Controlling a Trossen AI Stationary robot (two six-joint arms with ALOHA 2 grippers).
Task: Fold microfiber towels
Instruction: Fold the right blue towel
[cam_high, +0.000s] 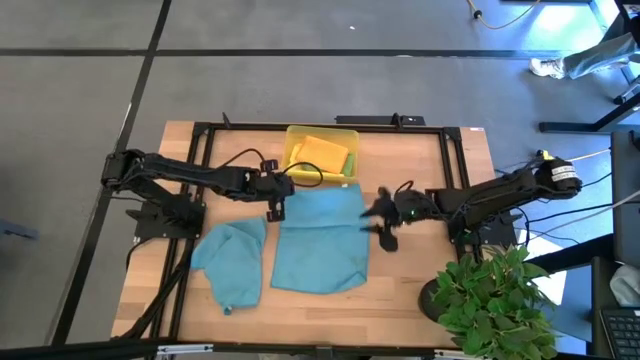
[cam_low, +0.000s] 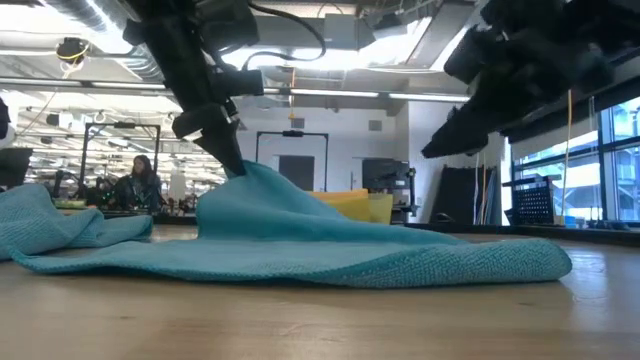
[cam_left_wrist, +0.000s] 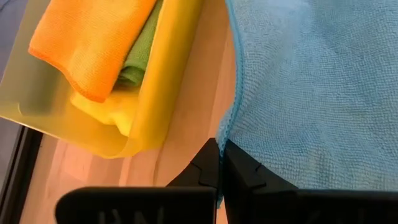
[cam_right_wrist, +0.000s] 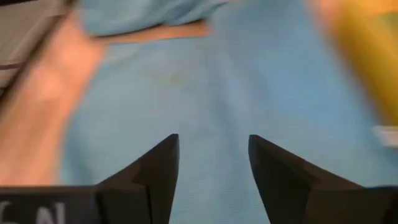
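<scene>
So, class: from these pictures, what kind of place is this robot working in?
Probably a robotics lab or open-plan workshop: exposed ceiling ducts, a smooth grey floor around the wooden table, and a seated person among equipment behind.

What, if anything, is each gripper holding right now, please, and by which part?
The left gripper pinches the spread teal towel by its edge, at a far corner. The right gripper is open, holding nothing.

Wooden table (cam_high: 470, 290), flat teal towel (cam_high: 320, 240), crumpled teal towel (cam_high: 230, 262), yellow tray (cam_high: 296, 137), potted plant (cam_high: 490, 300)

Nubby matt teal cloth towel (cam_high: 318, 240) on smooth wooden table (cam_high: 400, 275)
</scene>
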